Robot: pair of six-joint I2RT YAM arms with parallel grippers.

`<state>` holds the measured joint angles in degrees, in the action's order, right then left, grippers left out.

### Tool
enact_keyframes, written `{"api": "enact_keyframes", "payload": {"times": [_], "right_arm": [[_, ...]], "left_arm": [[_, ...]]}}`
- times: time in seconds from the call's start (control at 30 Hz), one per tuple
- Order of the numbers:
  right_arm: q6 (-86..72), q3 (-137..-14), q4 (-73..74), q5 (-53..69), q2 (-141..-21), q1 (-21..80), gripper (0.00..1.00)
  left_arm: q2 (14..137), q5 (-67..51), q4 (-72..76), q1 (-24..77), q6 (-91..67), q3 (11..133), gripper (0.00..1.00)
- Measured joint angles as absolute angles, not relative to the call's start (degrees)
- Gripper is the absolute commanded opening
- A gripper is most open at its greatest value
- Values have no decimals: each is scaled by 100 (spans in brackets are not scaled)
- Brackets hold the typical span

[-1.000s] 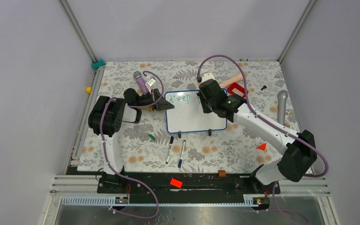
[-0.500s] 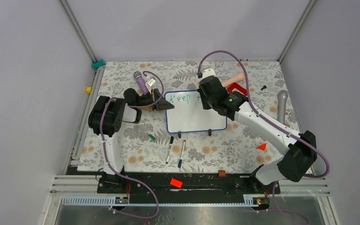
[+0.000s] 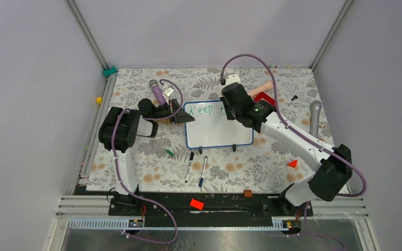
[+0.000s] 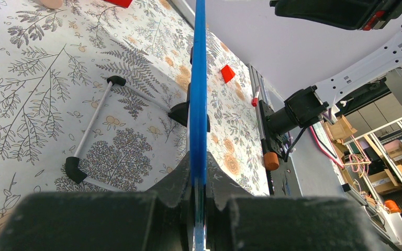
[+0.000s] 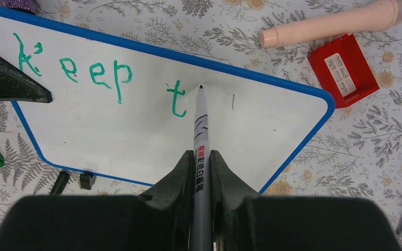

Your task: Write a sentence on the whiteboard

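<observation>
Whiteboard (image 5: pixel 110 130) edge clamped in left gripper (image 4: pixel 199 180); right gripper (image 5: pixel 202 162) clamped on marker (image 5: pixel 201 120); blank board right of sentence (image 5: pixel 94 76).

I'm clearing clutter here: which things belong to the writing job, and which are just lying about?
In use: white blue-rimmed whiteboard, green handwritten words, white marker pen, left hand, right hand.
Lying about: pink cylinder, red plastic block, grey microphone, two loose pens, green cap.

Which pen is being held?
The pen in the right pincer, tip by the green "t". The other two pens lie loose on the table near the whiteboard.
</observation>
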<state>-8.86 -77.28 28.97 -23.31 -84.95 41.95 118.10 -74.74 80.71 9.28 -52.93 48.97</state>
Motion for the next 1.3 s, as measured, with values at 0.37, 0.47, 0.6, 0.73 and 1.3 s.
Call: {"api": "enact_keyframes", "payload": {"times": [0.37, 0.47, 0.6, 0.73, 1.3], "right_arm": [[-884, -7728, 2926, -2331, -8613, 4195, 0], [-886, -7728, 2932, -2331, -8621, 4195, 0], [-886, -7728, 2936, -2331, -8621, 4195, 0], [-891, -7728, 2971, -2311, -8621, 4195, 0], [-1011, -7321, 3059, -2126, -8464, 4195, 0]], "left_arm": [[11810, -7474, 8071, 928, -5293, 4899, 0], [11810, -7472, 8068, 928, -5293, 4899, 0], [11810, -7472, 8071, 928, -5293, 4897, 0], [11810, -7472, 8071, 928, -5293, 4897, 0], [11810, -7467, 8068, 928, -5293, 4897, 0]]}}
